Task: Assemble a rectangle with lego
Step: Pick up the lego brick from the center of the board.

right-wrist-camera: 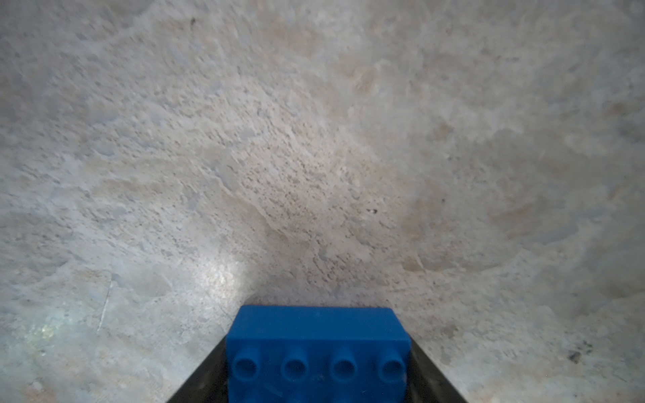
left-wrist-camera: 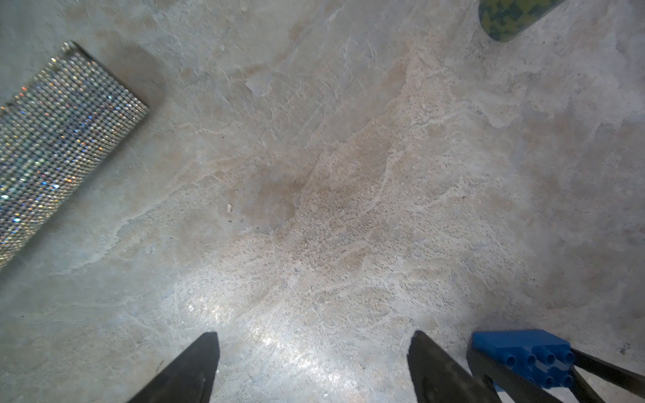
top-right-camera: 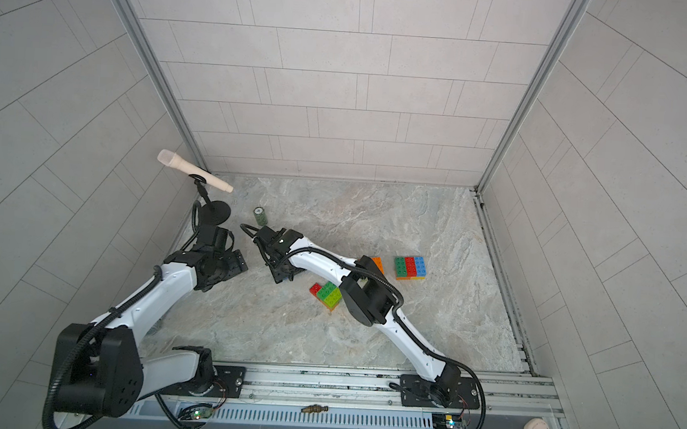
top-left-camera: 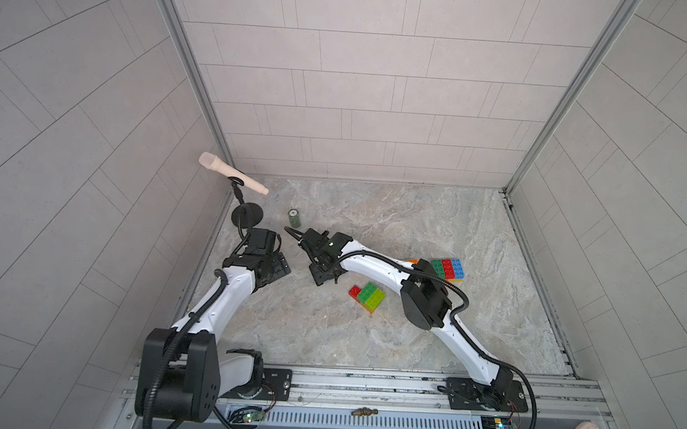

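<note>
Top views both show the marbled counter (top-left-camera: 387, 340) carrying two built clusters of bricks. A green-red-blue cluster (top-left-camera: 447, 268) sits on orange bricks toward the right. A red-green-lime cluster (top-right-camera: 326, 294) lies nearer the middle, well apart from it. Between them an orange brick (top-right-camera: 377, 263) peeks out from behind the right arm (top-left-camera: 367, 264). A small dark green cylinder (top-left-camera: 293, 218) sits at the far left, near a microphone stand (top-left-camera: 247, 213). The left arm (top-left-camera: 226, 294) and the right arm both extend over the left part of the counter, wrists near each other. Their fingertips cannot be made out from here.

Left wrist view: the left pincer (left-wrist-camera: 314, 342) is spread wide over bare counter, with nothing between its fingers. Just beside it, the right pincer (left-wrist-camera: 537, 364) pinches a blue brick (left-wrist-camera: 516, 345). A glittering rhinestone-covered strip (left-wrist-camera: 59, 146) lies on the counter, and part of the cylinder shows too.

Right wrist view: the blue brick sits between the right pincer's two black fingers, which press against both its sides. A row of studs faces the camera. Whether the brick touches the counter cannot be told.
</note>
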